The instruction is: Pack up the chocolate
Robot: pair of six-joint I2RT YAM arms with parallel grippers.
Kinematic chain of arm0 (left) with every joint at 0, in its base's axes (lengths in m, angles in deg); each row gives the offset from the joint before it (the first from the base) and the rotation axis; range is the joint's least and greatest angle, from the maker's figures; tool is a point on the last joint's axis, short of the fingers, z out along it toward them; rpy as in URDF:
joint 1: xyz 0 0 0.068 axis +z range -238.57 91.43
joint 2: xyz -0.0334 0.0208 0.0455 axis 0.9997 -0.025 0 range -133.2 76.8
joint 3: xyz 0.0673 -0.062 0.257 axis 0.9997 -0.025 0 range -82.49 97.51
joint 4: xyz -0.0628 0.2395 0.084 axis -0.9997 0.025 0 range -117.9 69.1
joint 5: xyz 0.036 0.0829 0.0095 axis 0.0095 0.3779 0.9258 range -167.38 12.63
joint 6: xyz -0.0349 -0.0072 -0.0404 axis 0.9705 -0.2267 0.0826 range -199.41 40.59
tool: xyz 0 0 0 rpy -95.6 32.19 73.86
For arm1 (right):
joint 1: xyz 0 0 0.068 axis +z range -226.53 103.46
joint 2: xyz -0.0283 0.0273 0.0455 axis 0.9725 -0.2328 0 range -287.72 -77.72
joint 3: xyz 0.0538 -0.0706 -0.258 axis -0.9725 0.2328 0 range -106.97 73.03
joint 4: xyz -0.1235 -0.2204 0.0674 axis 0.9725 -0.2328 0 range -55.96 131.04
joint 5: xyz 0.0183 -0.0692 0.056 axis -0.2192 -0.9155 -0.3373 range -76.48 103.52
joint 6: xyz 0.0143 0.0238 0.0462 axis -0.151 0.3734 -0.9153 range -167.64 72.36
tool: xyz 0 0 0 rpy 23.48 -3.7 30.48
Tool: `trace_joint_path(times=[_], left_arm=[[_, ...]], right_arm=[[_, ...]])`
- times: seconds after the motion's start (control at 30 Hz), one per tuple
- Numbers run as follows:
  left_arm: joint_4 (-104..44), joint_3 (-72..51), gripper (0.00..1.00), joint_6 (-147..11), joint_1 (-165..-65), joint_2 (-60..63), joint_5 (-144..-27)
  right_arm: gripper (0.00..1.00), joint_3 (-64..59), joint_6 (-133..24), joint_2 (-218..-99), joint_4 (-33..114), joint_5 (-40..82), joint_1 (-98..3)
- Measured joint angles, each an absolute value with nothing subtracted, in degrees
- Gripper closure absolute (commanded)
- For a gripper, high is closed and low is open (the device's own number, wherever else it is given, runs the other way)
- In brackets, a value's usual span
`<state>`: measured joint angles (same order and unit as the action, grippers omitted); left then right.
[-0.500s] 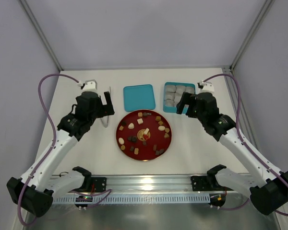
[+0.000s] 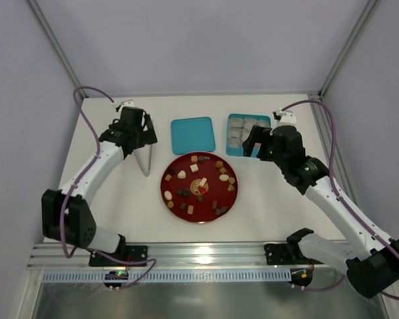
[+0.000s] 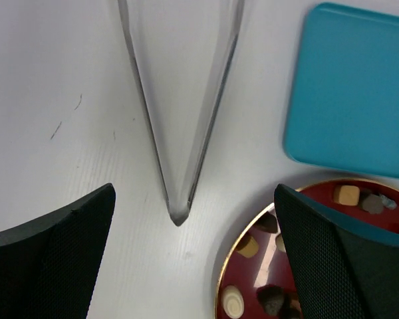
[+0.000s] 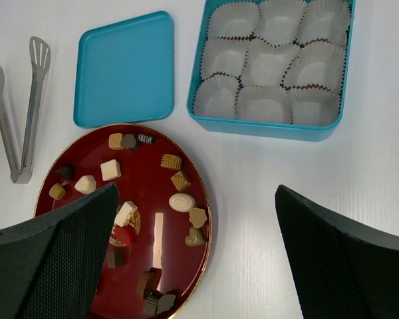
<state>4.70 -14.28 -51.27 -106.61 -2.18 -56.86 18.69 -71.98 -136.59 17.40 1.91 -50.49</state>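
Several small chocolates (image 2: 194, 168), dark brown, tan, cream and one red, lie scattered on the red plate (image 2: 203, 221) at the table's middle. In the right wrist view they (image 4: 182, 202) lie on the plate (image 4: 146, 189) at lower left. My left gripper (image 2: 141, 139) is open and empty above the metal tongs (image 2: 145, 161), left of the plate. In its wrist view the tongs' joined end (image 3: 177, 211) lies between the open fingers (image 3: 53, 259). My right gripper (image 2: 256, 147) is open and empty, above the table between the plate and the teal box (image 2: 227, 136).
The teal box (image 4: 272, 129) holds several empty white paper cups (image 4: 272, 60). Its teal lid (image 2: 193, 135) lies flat behind the plate, also in the left wrist view (image 3: 352, 93). The tongs (image 4: 20, 113) lie left of the lid.
My left arm has lowered its gripper over the tongs. The right arm has barely moved.
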Motion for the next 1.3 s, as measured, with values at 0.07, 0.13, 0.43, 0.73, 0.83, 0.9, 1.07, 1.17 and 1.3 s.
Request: trace_joint_path(times=[0.07,0.13,0.43,0.73,0.83,0.9,1.07,1.17,1.3], left_arm=[[3.7,-14.0,0.00,-51.2,-103.5,-7.2,-58.8],[2.7,-14.1,0.00,-51.2,-100.4,-11.8,-61.5],[-1.5,-14.0,0.00,-53.2,-97.7,-20.5,-68.3],[-2.7,-14.0,0.02,-54.5,-97.8,-25.8,-69.5],[-2.8,-14.0,0.04,-54.6,-97.8,-26.9,-69.4],[-2.8,-14.0,0.06,-54.7,-97.8,-27.5,-69.3],[-2.9,-14.0,0.09,-55.1,-97.8,-28.5,-68.9],[-2.9,-14.0,0.11,-55.6,-97.8,-28.6,-68.8],[-2.9,-14.0,0.14,-55.9,-97.8,-29.1,-68.5]], right_arm=[[0.00,18.3,-71.9,-136.6,17.3,2.4,-50.5],[0.00,18.0,-71.9,-136.6,17.4,2.9,-50.5],[0.00,17.9,-71.9,-136.7,17.4,5.0,-50.5],[0.00,17.9,-71.9,-137.4,17.4,5.8,-50.5],[0.00,17.9,-71.9,-137.4,17.5,6.0,-50.5],[0.00,17.9,-71.9,-137.4,17.7,6.1,-50.5],[0.00,18.0,-71.9,-137.7,18.3,6.3,-50.5],[0.00,18.0,-71.9,-137.7,18.3,6.3,-50.5],[0.00,18.0,-71.9,-137.8,18.7,6.6,-50.5]])
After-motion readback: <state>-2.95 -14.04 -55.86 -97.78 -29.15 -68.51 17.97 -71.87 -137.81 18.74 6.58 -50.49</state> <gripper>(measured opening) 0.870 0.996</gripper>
